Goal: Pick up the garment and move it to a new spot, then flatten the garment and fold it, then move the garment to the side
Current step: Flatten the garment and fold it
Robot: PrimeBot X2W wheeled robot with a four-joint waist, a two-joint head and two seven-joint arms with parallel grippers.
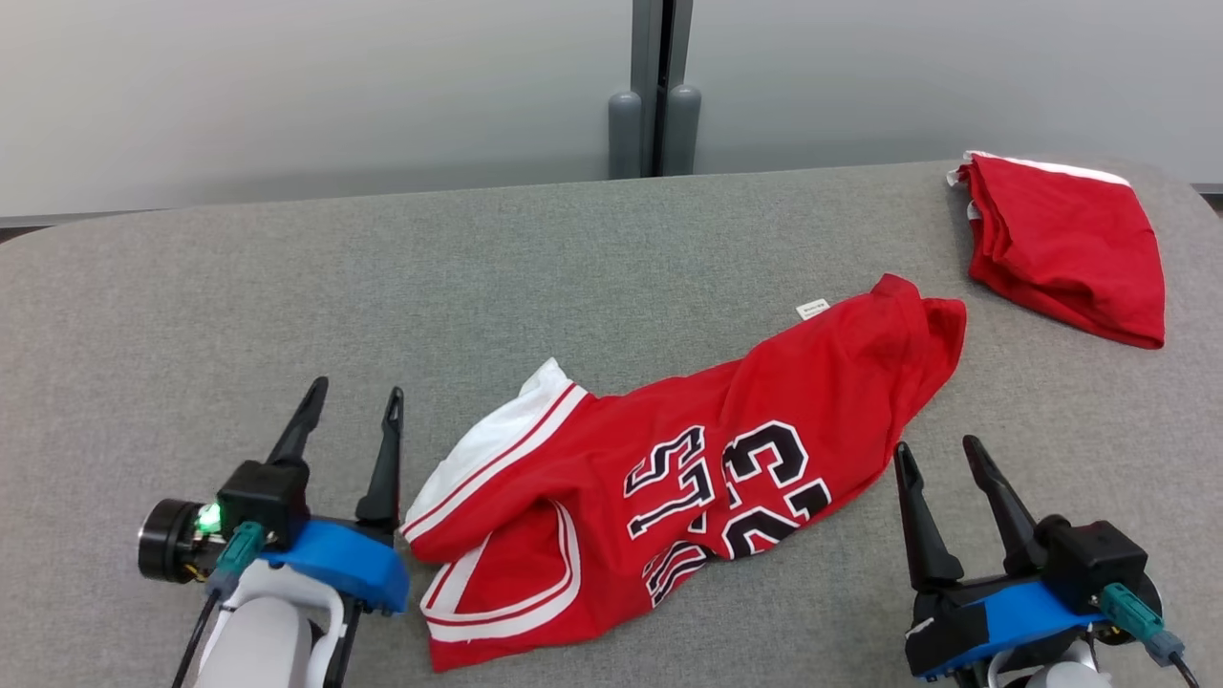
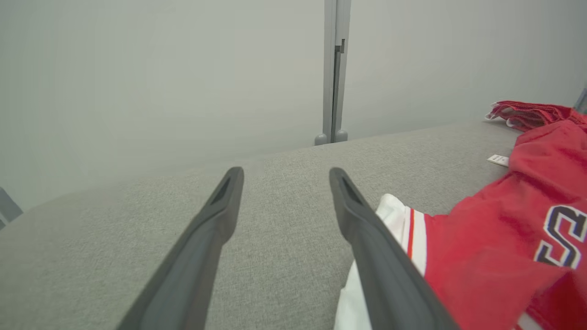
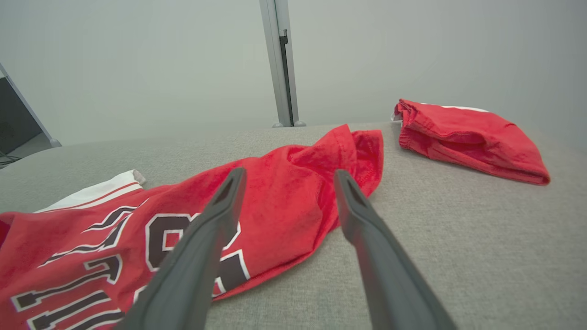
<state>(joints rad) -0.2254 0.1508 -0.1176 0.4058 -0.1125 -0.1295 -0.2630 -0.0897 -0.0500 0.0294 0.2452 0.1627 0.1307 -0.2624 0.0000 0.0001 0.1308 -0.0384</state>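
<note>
A red garment (image 1: 669, 468) with white trim and black lettering lies rumpled across the middle of the grey table (image 1: 287, 287), stretched from lower left to upper right. My left gripper (image 1: 354, 399) is open just left of its white edge, empty. In the left wrist view the garment (image 2: 495, 229) lies beside the right finger of the open left gripper (image 2: 286, 176). My right gripper (image 1: 941, 447) is open just right of the garment's lower edge, empty. From the right wrist, the garment (image 3: 275, 197) lies under and ahead of the open right gripper (image 3: 289, 176).
A second red cloth (image 1: 1065, 244), folded, lies at the table's far right corner, also seen as the folded cloth (image 3: 467, 137) in the right wrist view. A pale wall with a grey post (image 1: 654, 96) stands behind the table. Bare grey table spreads on the left.
</note>
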